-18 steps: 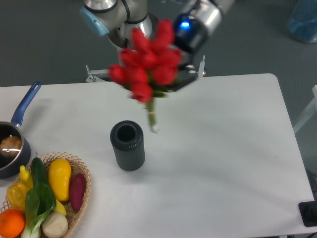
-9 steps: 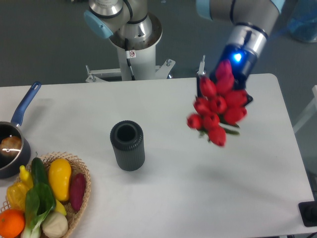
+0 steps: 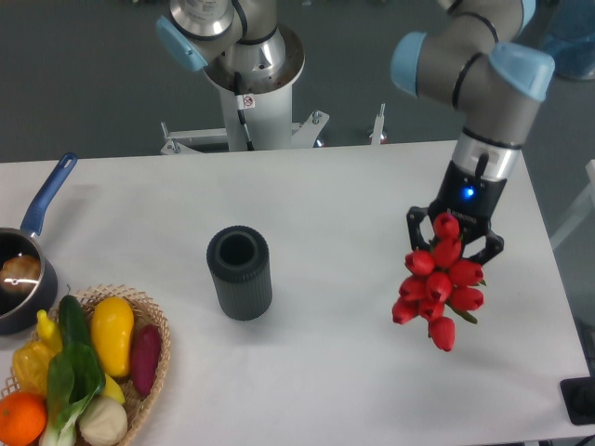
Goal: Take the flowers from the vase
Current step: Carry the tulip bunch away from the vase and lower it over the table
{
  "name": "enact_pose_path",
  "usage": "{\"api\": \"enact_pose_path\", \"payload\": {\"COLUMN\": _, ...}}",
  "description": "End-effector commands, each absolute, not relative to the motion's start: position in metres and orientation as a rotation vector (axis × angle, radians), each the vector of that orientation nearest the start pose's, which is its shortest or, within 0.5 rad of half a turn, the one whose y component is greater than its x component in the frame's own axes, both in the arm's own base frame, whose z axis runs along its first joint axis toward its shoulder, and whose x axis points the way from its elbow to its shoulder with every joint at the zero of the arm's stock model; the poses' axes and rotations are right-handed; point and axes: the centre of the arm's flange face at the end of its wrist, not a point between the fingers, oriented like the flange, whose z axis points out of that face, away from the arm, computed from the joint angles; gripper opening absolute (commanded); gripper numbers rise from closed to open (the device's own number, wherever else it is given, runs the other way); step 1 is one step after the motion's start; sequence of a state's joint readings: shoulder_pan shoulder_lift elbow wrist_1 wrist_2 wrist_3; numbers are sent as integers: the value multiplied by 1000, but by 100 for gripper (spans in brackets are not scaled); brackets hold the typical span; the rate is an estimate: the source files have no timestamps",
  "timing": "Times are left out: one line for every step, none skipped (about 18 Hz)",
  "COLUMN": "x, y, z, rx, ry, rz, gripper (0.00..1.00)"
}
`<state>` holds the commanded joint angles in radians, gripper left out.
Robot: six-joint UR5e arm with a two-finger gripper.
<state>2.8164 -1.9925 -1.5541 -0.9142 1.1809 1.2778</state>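
**Flowers out of vase, held at right side of table**

Flowers were clamped in the tool, which pointed down over the right part of the table. Dark tool fingers stood on either side of the topmost buds, pinched on the bunch. The exact contact was hidden by the red heads. Stems could not be seen from this angle; only a sliver of green leaf showed at the lower right of the cluster. Buds hung below the tool, trailing toward the near edge of the table. Whether they touched the surface could not be told.

A blue light was lit on the wrist just above the tool. The arm, grey with pale blue joint caps, came in from the upper right. Its base column stood behind the far table edge, left of centre.

Vase stood upright near the middle of the table, well apart from the flowers and to their left. Its mouth was open and dark, ribbed sides visible, nothing in it.

At the far left edge sat a blue-handled saucepan, partly cut off by the frame, with something pale brown inside. Just in front of it, at the near left corner, was a wicker basket holding yellow, purple, green, white and orange produce.
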Motion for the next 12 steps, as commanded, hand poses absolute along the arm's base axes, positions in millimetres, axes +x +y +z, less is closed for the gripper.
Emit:
{"api": "enact_pose_path", "payload": {"x": -565, "y": 381, "z": 332, "rx": -2706, "ry": 132, "rz": 176, "gripper": 0}}
{"api": "enact_pose_path", "payload": {"x": -565, "y": 385, "z": 331, "rx": -2733, "ry": 142, "rz": 191, "gripper": 0}}
{"api": "enact_pose_path", "payload": {"x": -567, "y": 384, "z": 328, "rx": -2772, "ry": 143, "rz": 213, "gripper": 0}}
{"api": "enact_pose_path", "payload": {"x": -564, "y": 390, "z": 323, "rx": -2803, "ry": 160, "rz": 219, "gripper": 1}}
{"api": "enact_pose_path", "payload": {"x": -562, "y": 398, "z": 318, "rx": -2825, "ry": 184, "rz": 222, "gripper": 1}}
{"api": "enact_pose_path", "payload": {"x": -563, "y": 398, "z": 310, "rx": -2853, "ry": 193, "rz": 222, "gripper": 1}}
{"api": "enact_pose_path", "payload": {"x": -566, "y": 398, "z": 307, "rx": -2875, "ry": 199, "rz": 231, "gripper": 0}}
{"api": "enact_pose_path", "payload": {"x": -567, "y": 401, "z": 305, "rx": -2889, "ry": 206, "rz": 237, "gripper": 0}}
{"api": "enact_pose_path", "payload": {"x": -568, "y": 405, "z": 306, "rx": -2897, "ry": 214, "rz": 239, "gripper": 0}}
{"api": "enact_pose_path", "payload": {"x": -569, "y": 405, "z": 304, "rx": -2912, "ry": 214, "rz": 209, "gripper": 0}}
{"api": "enact_pose_path", "payload": {"x": -571, "y": 406, "z": 301, "rx": -2925, "ry": 214, "rz": 191, "gripper": 0}}
{"api": "enact_pose_path", "payload": {"x": -573, "y": 406, "z": 298, "rx": -2933, "ry": 220, "rz": 190, "gripper": 0}}
